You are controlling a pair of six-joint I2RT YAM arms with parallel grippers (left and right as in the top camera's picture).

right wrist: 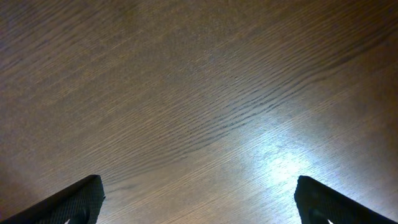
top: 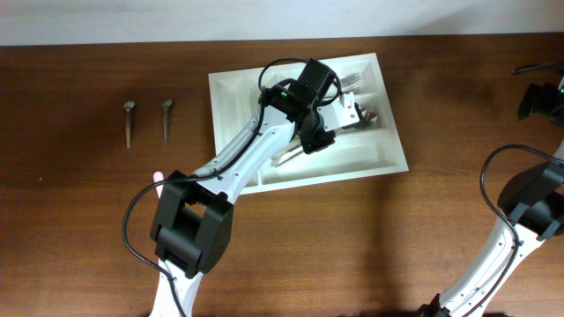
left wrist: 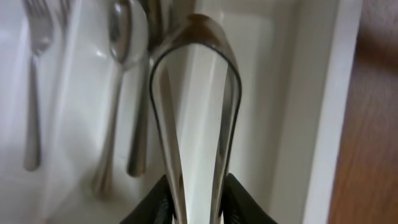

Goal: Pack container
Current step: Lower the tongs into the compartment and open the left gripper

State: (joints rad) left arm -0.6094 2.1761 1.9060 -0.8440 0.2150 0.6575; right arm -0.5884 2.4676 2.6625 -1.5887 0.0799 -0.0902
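The container, a large white cutlery tray (top: 392, 158), lies at the back middle of the table. My left gripper (top: 315, 134) hangs over the tray's middle. In the left wrist view the left gripper (left wrist: 196, 205) is shut on a shiny metal piece of cutlery (left wrist: 196, 93), whose rounded end points away over a long compartment. The tray's wall (left wrist: 323, 93) runs along the right. Spoons (left wrist: 118, 62) and a fork (left wrist: 34, 74) lie in neighbouring compartments. My right gripper (right wrist: 199, 199) is open and empty over bare wood at the far right.
Two metal cutlery pieces (top: 129, 121) (top: 166, 119) lie side by side on the table left of the tray. Forks (top: 352, 81) show in the tray's back compartment. The right arm (top: 529, 202) stands at the right edge.
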